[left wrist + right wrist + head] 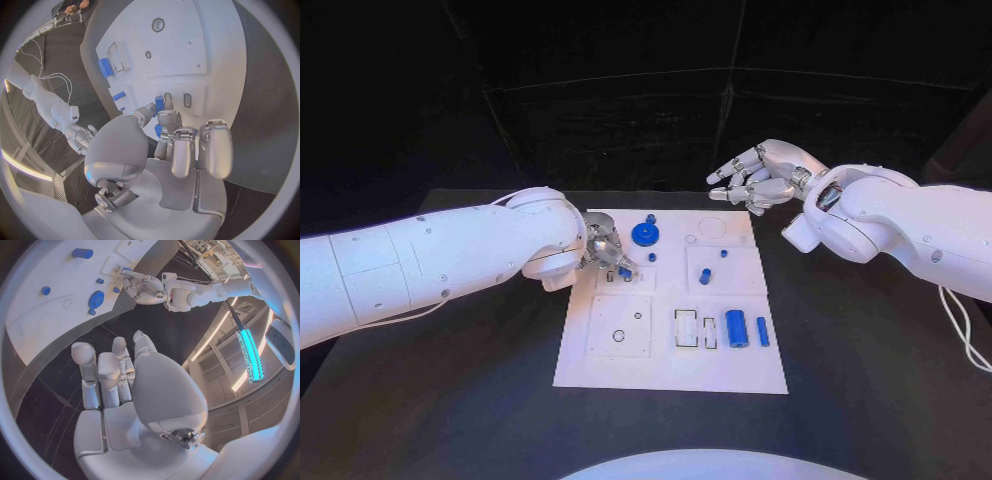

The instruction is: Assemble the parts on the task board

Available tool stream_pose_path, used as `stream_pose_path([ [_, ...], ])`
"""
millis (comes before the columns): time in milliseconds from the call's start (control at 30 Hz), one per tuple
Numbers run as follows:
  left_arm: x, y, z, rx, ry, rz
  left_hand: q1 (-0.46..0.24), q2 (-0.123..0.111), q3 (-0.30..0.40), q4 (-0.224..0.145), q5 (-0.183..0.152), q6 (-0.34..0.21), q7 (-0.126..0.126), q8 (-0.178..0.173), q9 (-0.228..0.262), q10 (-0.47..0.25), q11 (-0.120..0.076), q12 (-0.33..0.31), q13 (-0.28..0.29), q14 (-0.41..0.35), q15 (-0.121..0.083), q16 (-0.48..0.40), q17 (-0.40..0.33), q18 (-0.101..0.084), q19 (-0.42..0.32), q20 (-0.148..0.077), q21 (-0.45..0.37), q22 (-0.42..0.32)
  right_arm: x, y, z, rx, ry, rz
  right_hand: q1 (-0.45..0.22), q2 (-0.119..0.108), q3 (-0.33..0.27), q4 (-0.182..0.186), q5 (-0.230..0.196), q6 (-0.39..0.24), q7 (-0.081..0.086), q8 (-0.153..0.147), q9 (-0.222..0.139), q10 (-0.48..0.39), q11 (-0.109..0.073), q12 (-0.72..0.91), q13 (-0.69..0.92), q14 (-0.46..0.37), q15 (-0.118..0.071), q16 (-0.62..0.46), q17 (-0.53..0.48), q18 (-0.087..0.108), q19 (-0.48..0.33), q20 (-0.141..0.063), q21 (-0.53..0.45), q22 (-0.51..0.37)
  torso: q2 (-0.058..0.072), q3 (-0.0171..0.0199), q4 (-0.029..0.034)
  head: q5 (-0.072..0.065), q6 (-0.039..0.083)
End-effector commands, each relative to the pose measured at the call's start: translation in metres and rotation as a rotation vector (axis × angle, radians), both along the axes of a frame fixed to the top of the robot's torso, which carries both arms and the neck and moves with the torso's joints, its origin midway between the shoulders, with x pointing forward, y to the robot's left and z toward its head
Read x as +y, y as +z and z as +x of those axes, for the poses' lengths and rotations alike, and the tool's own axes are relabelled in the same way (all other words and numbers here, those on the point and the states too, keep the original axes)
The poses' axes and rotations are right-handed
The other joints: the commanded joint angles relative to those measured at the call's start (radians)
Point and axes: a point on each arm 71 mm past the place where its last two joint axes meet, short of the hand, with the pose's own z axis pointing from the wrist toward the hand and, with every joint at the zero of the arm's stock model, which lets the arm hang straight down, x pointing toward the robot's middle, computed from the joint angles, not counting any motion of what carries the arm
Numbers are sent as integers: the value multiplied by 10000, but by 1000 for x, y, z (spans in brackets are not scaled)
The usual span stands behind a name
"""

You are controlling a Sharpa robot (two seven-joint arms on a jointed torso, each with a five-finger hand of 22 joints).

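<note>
We find the left hand [606, 250] lowered over the left part of the white task board [733, 370], fingertips pinching a small blue part [159, 104] at a slot. The right hand [759, 177] hangs beyond the board's far right corner, fingers apart, grasping nothing. A blue disc [645, 234] and blue cylinders [737, 327] rest on the board.

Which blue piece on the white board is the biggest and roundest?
The round blue disc near the task board's far edge, just beside the left hand. The other blue parts are small pegs or cylinders.
</note>
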Motion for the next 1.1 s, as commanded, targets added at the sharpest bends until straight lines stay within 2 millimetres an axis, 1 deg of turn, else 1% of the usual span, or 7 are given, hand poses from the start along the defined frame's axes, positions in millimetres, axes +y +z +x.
stream_pose_path([
  [33,0,3,1,-827,367,-591,-114,1,1864,-1774,-49,-21,-29,50,25,96,-19,68,21,1037,14,33,2634,-151,278,40,-35,413,0,1,0,-36,106,6,-35,71,-49,-1,18,0,-77,47,5,12,-69,-59,-14,52,1,-26,-9,125,40,6,-47,-3,-8,-1,29,-9,-18],
  [133,1,0,0,-902,473,-604,-139,-4,1899,-1768,-50,-15,-31,63,37,112,-21,89,39,1037,12,33,2634,-152,282,38,-31,420,0,1,0,-40,106,7,-35,71,-49,-1,18,0,-77,47,5,12,-69,-59,-14,52,1,-26,-9,125,40,6,-47,-3,2,-6,46,-23,-14],
  [367,1,-10,1,-885,577,-359,-189,-16,1950,-1752,-56,-8,-37,84,59,133,-25,113,55,1037,8,33,2634,-152,284,35,-31,423,0,1,1,-57,101,14,-35,71,-49,-1,18,0,-77,47,5,12,-69,-59,-14,52,1,-26,-9,125,40,6,-47,-3,21,-7,7,8,-16],
  [467,0,-12,2,-824,591,-267,-237,-31,1978,-1732,-63,-2,-42,101,77,140,-27,120,58,1037,6,33,2634,-151,283,33,-37,416,0,1,1,-52,99,24,-35,71,-49,-1,18,0,-77,47,5,12,-69,-59,-14,52,1,-26,-9,125,40,6,-47,-3,13,-11,19,-27,-21],
  [667,-1,-16,2,-541,499,9,-252,-36,1987,-1726,-65,-1,-44,106,83,141,-29,121,57,1037,6,33,2634,-150,281,32,-40,412,1,1,1,-40,113,47,-48,71,-59,8,-3,-1,-77,48,5,14,-68,-57,-21,54,2,-30,-6,128,32,6,-61,-21,16,-5,16,-14,-53],
  [900,-2,-18,1,-254,337,262,-259,-42,1992,-1726,-67,-1,-46,109,87,140,-30,117,52,1037,5,33,2634,-153,286,32,-32,425,2,1,1,3,157,58,-48,71,-59,8,-3,-1,-77,48,5,14,-68,-57,-21,54,2,-30,-6,128,32,6,-61,-21,15,-6,23,-59,-32],
  [1100,-3,-20,-1,27,109,457,-272,-59,2002,-1729,-70,5,-52,122,97,145,-35,125,58,1037,4,33,2634,-156,292,31,-20,444,2,0,1,44,176,59,-47,75,-60,10,-7,-1,-77,48,5,12,-69,-59,-25,50,3,-47,-22,131,23,7,-74,-39,13,-10,20,-43,-81],
])
